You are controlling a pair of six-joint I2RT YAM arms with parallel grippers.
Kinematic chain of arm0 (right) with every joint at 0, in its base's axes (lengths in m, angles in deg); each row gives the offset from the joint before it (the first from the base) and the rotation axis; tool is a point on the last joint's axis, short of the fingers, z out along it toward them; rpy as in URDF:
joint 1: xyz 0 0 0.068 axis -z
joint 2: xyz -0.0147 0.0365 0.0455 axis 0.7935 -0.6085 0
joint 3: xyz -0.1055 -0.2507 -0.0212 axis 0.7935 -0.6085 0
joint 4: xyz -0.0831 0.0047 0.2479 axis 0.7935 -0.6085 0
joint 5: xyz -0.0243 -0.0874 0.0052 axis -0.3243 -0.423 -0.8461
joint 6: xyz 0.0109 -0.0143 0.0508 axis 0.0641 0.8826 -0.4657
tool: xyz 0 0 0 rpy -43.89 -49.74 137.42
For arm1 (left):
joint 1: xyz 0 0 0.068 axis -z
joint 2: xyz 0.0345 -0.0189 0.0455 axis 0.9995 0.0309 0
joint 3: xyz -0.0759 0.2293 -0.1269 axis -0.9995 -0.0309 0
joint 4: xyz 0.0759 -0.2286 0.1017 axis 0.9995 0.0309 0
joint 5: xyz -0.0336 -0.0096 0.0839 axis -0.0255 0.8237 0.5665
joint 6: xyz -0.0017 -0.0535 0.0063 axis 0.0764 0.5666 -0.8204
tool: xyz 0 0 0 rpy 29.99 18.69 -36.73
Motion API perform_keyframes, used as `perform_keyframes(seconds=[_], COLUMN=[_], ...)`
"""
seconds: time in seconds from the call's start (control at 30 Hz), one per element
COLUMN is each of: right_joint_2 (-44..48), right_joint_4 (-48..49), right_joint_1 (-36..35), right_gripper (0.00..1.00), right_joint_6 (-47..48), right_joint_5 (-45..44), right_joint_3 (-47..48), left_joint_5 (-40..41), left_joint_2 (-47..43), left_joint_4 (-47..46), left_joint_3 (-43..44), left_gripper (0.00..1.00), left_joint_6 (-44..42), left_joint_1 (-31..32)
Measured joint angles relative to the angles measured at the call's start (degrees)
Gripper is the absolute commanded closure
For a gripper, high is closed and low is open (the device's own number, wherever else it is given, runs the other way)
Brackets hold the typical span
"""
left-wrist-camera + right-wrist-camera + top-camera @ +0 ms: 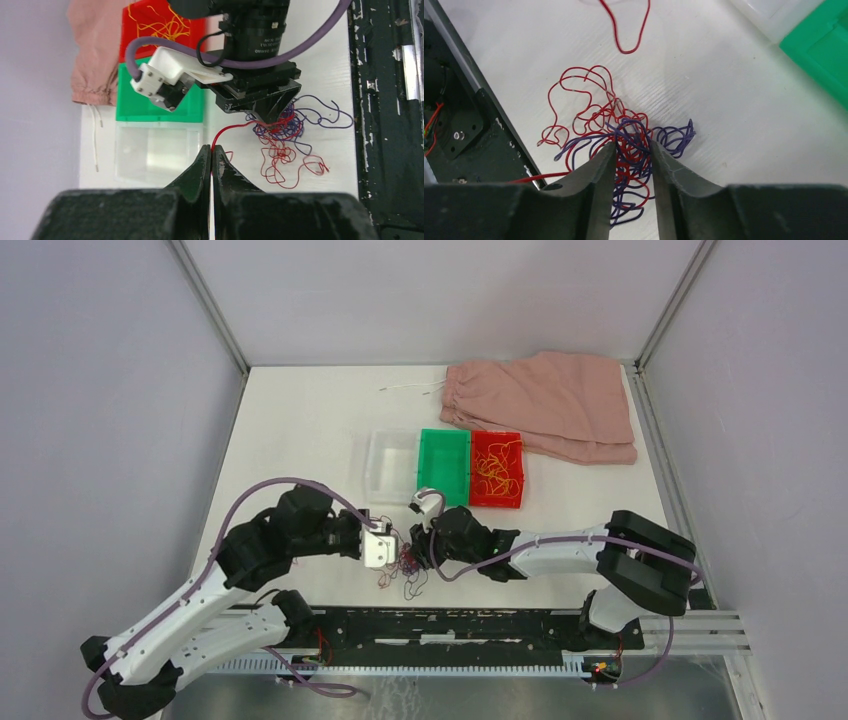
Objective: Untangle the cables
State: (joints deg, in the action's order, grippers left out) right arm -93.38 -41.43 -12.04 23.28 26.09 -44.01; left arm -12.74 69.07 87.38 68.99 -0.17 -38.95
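The cables on the table are a clump [410, 565] of thin red and dark purple wires near the front edge, between the two grippers. My left gripper [212, 150] is shut on a single red wire [230, 131] that runs in a slack curve from the clump [282, 127]. From above, my right gripper [633, 147] sits over the clump [631, 135], its fingers pressed on the tangled core. Loose red and purple loops spread around it on the table. More yellow-orange wires [497, 468] lie in the red bin [496, 504].
A clear bin [390, 465], a green bin [443, 465] and the red bin stand in a row just beyond the grippers. A pink cloth [555, 400] with a white drawstring [410, 388] lies at the back right. The black base rail [450, 625] runs close in front of the clump.
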Motion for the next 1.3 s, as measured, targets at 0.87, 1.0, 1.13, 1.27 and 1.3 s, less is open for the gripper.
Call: perform_keyframes(seconds=[0.87,1.0,1.13,1.27,1.3], right_joint_2=[18.4,32.2,36.1,32.8,31.7], right_joint_4=[2.1,0.8,-1.5,-2.8,-2.8], right_joint_1=[-0.3,-0.3,-0.3,-0.3,-0.3], right_gripper=[0.32,0.28,0.27,0.27,0.27], right_joint_6=[-0.4,3.7,7.5,9.2,9.5], right_joint_5=[-14.3,-10.2,-2.1,4.4,5.3], right_joint_3=[-10.0,-9.1,-5.0,0.9,2.0], left_joint_5=[3.0,2.9,2.9,2.9,2.9], left_joint_2=[2.5,2.5,2.5,2.5,2.5], left_joint_4=[3.3,3.7,4.1,4.3,4.4], left_joint_3=[19.6,19.6,19.6,19.6,19.6], left_gripper=[0.97,0.97,0.97,0.97,0.97], left_joint_6=[-10.3,-10.8,-11.2,-11.2,-11.2], left_joint_1=[0.0,0.0,0.0,0.0,0.0])
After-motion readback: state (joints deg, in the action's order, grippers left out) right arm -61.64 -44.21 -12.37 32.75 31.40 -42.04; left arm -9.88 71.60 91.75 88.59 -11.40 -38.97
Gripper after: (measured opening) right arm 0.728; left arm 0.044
